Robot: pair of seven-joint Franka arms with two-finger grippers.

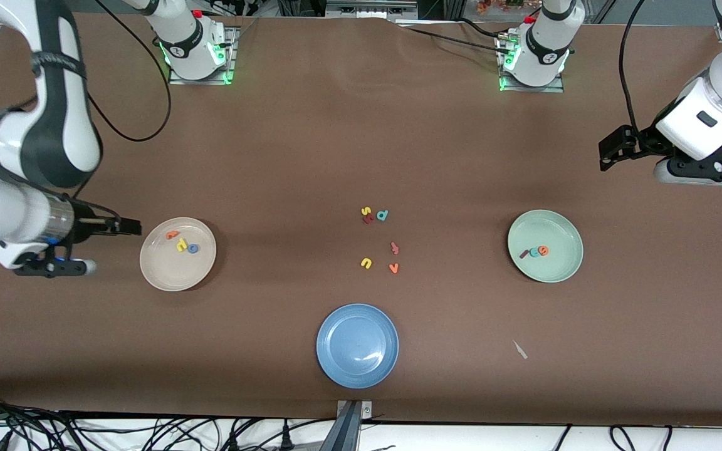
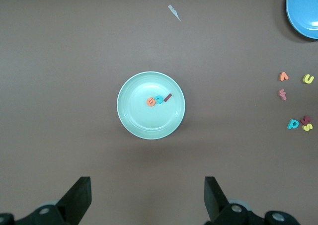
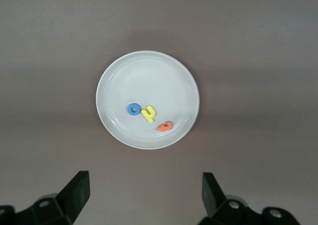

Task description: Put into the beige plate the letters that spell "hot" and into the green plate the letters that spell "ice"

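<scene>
The beige plate [image 1: 155,270] holds the letters that spell "hot": an orange t [image 1: 173,235], a yellow h [image 1: 182,245] and a blue o [image 1: 193,248]. The green plate [image 1: 563,268] holds the letters that spell "ice": a dark red i [image 1: 524,254], a teal c [image 1: 534,252] and an orange e [image 1: 543,250]. My right gripper [image 1: 129,227] hangs open and empty over the table beside the beige plate [image 3: 144,76]. My left gripper [image 1: 612,153] is open and empty, raised over the table at the left arm's end, apart from the green plate [image 2: 134,118].
A blue plate [image 1: 357,345] lies nearest the front camera, mid-table. Loose letters lie between the two plates: yellow s [image 1: 366,212], teal d [image 1: 383,215], red f [image 1: 394,248], yellow u [image 1: 366,263], orange v [image 1: 393,268]. A white scrap [image 1: 520,349] lies nearer the camera than the green plate.
</scene>
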